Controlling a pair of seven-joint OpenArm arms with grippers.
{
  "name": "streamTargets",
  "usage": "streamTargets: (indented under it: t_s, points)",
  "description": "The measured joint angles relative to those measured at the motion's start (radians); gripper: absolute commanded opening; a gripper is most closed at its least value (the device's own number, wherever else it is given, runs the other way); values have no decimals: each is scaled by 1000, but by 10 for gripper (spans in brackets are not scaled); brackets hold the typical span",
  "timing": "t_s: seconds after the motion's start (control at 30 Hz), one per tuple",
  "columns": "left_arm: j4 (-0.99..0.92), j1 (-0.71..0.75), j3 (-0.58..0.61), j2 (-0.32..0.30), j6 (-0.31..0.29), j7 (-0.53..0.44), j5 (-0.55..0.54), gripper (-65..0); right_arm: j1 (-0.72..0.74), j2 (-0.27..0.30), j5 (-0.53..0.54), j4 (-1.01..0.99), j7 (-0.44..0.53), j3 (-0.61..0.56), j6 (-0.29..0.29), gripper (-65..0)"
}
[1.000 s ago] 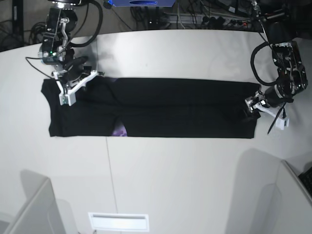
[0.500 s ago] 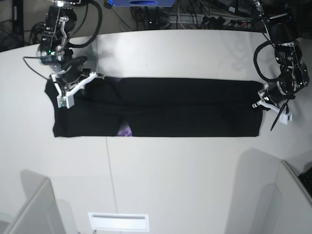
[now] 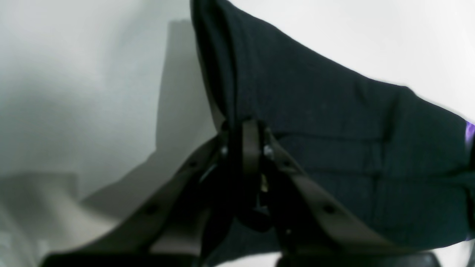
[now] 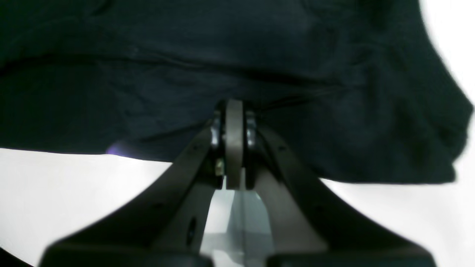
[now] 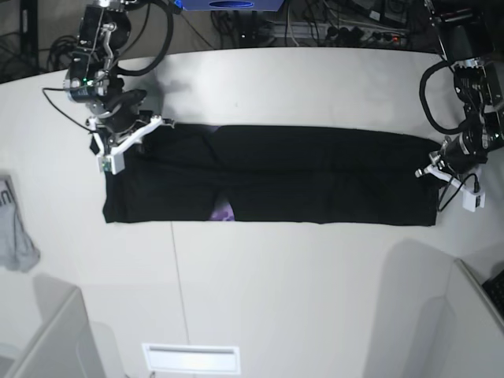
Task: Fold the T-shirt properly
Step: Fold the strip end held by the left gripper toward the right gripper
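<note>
The black T-shirt (image 5: pixel 315 177) lies as a long folded strip across the white table (image 5: pixel 276 79) in the base view. A bit of purple print (image 5: pixel 223 213) peeks out at its near edge. My right gripper (image 5: pixel 108 157) is shut and empty over the strip's left end in the base view; the right wrist view shows its closed tips (image 4: pixel 233 111) above dark cloth (image 4: pixel 148 74). My left gripper (image 5: pixel 432 168) is shut on the right end; the left wrist view shows its tips (image 3: pixel 248 128) closed on a raised fold of the shirt (image 3: pixel 334 122).
A small grey garment (image 5: pixel 14 228) lies at the table's left edge. Grey partition panels stand at the near left (image 5: pixel 47 331) and near right (image 5: pixel 441 315). Cables and power strips (image 5: pixel 346 31) run behind the table's far edge.
My left gripper has moved to the right in the base view, dragging the folded shirt that way. The grey garment has come into view at the left edge.
</note>
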Motion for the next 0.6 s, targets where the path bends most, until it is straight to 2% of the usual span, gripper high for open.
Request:
streamTargets:
  t_s: [0.13,0.23,0.37,0.6]
  points:
    - [90,18,2,53,-2,6,-1,-650,-3,5,-6,0,2,23,0,-650]
    - [139,15,3,87,-2,71,0,-650,-2,5,-7,0,2,27,0,-650]
    - [228,18,10,123,-1,93,5,-650,-1,4,-7,0,2,31,0,-650]
    - [259,9,185,146,-2,93,2,-650,0,3,-7,-2,3,33,0,-650]
